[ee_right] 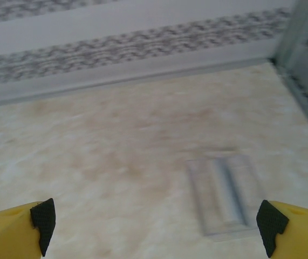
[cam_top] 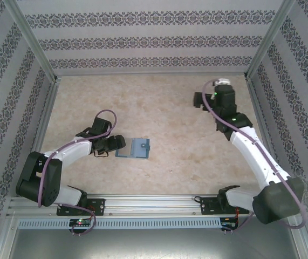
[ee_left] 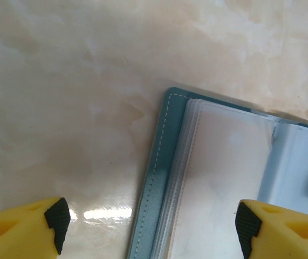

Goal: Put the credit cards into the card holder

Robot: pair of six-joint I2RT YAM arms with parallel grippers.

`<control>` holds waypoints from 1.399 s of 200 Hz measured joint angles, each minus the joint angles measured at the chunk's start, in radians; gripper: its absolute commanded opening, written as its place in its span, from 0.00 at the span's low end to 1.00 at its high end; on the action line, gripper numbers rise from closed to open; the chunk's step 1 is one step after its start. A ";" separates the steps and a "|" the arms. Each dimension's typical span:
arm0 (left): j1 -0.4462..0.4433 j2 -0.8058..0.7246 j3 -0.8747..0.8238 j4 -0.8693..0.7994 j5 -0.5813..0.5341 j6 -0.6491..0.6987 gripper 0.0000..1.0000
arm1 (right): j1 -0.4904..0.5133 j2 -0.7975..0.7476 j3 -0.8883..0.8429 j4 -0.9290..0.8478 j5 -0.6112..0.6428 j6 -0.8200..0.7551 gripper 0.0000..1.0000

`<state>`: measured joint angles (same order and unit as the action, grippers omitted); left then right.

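Looks like a robotics lab test booth: boxed in by wallpaper-patterned panels (cam_top: 154,32) on aluminium posts (cam_top: 32,40), floored with a marble-look tabletop (cam_top: 159,102), fitted with a slotted mounting rail (cam_top: 154,204).

Card holder (cam_top: 133,147) open at centre, clear stand (ee_right: 225,195) near a corner, table (cam_top: 170,108) otherwise bare, walls (cam_top: 143,38) on three sides.

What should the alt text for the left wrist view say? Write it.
An open teal card holder with clear plastic sleeves lies on a beige marbled table. The left end effector is open, its yellow fingers at the bottom corners, one over the table, one over the sleeves.
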<state>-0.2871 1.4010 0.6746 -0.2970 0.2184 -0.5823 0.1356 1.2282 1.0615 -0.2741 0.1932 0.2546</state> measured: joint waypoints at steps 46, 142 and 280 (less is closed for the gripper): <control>0.000 0.000 0.003 0.001 -0.006 0.008 0.87 | -0.151 0.242 0.129 -0.119 -0.068 -0.054 0.98; 0.000 -0.044 0.003 -0.018 -0.014 0.029 0.89 | -0.200 0.603 0.381 -0.299 -0.033 -0.209 0.95; 0.000 -0.121 0.003 -0.081 -0.021 0.033 0.89 | -0.232 0.710 0.391 -0.332 0.109 -0.222 0.91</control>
<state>-0.2871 1.2797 0.6777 -0.3782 0.1970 -0.5495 -0.0959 1.9381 1.4528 -0.6060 0.3019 0.0330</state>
